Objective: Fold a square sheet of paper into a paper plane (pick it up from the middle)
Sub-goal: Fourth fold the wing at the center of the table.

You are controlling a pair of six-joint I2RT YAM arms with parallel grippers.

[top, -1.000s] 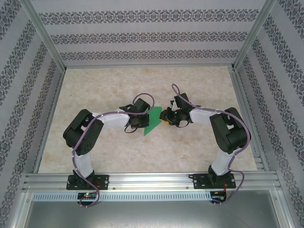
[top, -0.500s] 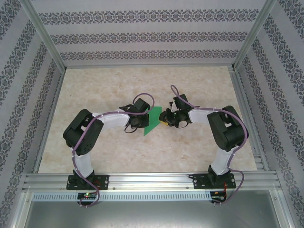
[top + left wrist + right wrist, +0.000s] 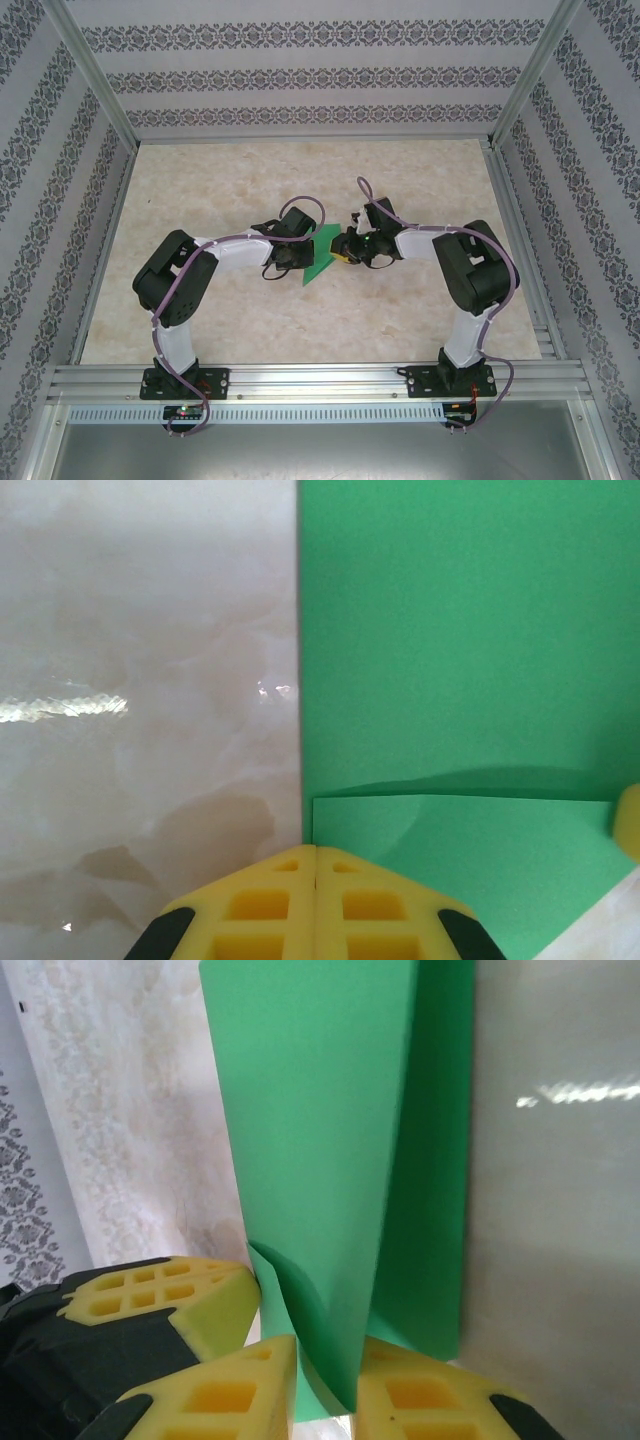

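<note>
From above, the two arms met at the middle of the marbled worktop [image 3: 220, 190], with the green sheet of paper [image 3: 320, 258] lying between the left hand [image 3: 300, 262] and the right hand [image 3: 343, 253]. That view was too small to show how either set of fingers stood.

The left wrist camera gave more. The left hand [image 3: 315, 858] was clenched, its yellow fingers pressed flat together at the sheet's left edge, where a folded flap began. Whether any paper was caught in that seam could not be told. The sheet of paper [image 3: 460, 630] lay flat on the worktop [image 3: 150, 630], its right side cut off by the frame, and a sliver of a yellow finger [image 3: 630, 825] of the right hand showed at the right margin.

The right wrist camera showed a raised fold of the sheet of paper [image 3: 310, 1140] running down between the right hand [image 3: 325, 1365], whose yellow fingers were still closing on it with the paper curled in the narrow gap. The left hand [image 3: 160, 1305] sat just to the left, touching the paper's base. The fold hid the layer beneath it.
</note>
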